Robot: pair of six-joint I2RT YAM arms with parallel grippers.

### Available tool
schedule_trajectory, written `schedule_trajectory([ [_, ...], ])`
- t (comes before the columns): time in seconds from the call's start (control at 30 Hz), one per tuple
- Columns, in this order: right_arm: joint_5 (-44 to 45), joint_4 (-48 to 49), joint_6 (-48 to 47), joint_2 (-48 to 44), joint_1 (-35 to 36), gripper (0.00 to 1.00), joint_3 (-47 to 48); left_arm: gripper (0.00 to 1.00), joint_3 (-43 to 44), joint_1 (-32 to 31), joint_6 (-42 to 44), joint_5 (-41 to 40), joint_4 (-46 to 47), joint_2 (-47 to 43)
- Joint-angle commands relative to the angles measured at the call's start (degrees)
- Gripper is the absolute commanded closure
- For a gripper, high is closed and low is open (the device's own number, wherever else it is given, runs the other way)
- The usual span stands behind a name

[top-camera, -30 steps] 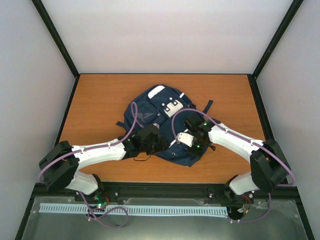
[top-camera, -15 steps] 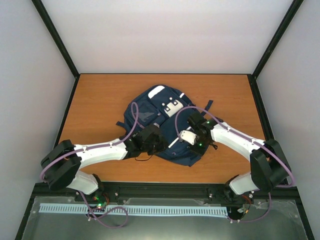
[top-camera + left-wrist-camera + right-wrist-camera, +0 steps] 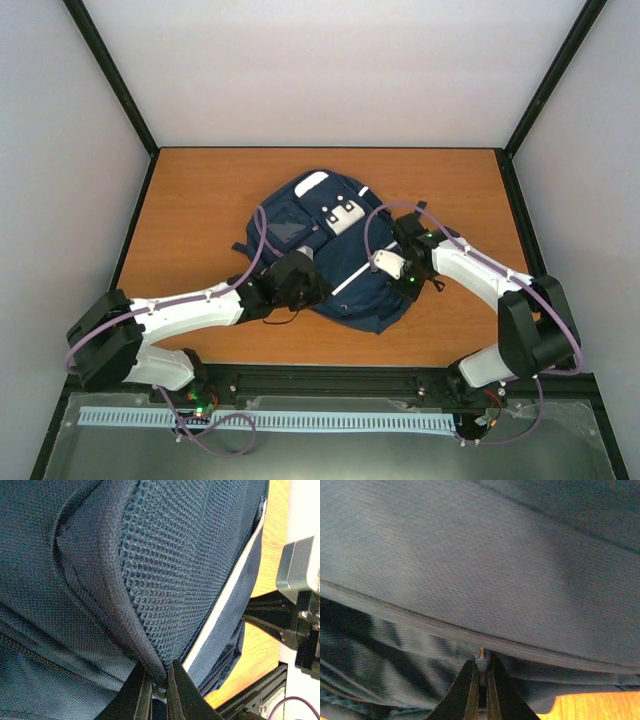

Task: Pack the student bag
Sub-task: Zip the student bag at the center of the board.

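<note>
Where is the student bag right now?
In the top view, the student bag lies mid-table on the wooden table, between both arms: the left gripper pinches its near-left side, the right gripper its right side.

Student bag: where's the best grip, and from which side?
Probably pinch a raised seam ridge from the near edge. The student bag lies flat on the table, too wide to span; the left tool is shut on piping at its near-left side, the right tool on a small tab along a seam.
</note>
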Motion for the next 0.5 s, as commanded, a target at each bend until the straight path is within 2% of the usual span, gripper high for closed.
schedule_trajectory([
  [0.0, 7.99, -0.24, -2.05, 2.24, -3.77, 0.97, 0.95, 0.99, -1.16, -0.35, 3.45, -4.30, -7.88, -4.90],
  [0.17, 8.95, -0.19, -2.56, 3.10, -4.52, 0.97, 2.18, 0.99, -3.94, -0.27, 3.99, -6.33, -10.87, -8.99],
  [0.3, 8.80, -0.33, -2.77, 4.05, -4.52, 0.97, 3.21, 0.99, -4.00, 0.56, 7.20, -7.48, -17.25, -12.39],
  [0.47, 8.49, -0.22, -3.00, 5.44, -4.56, 0.97, 4.64, 0.99, -3.62, 6.68, 12.62, -5.24, -25.82, -16.88],
])
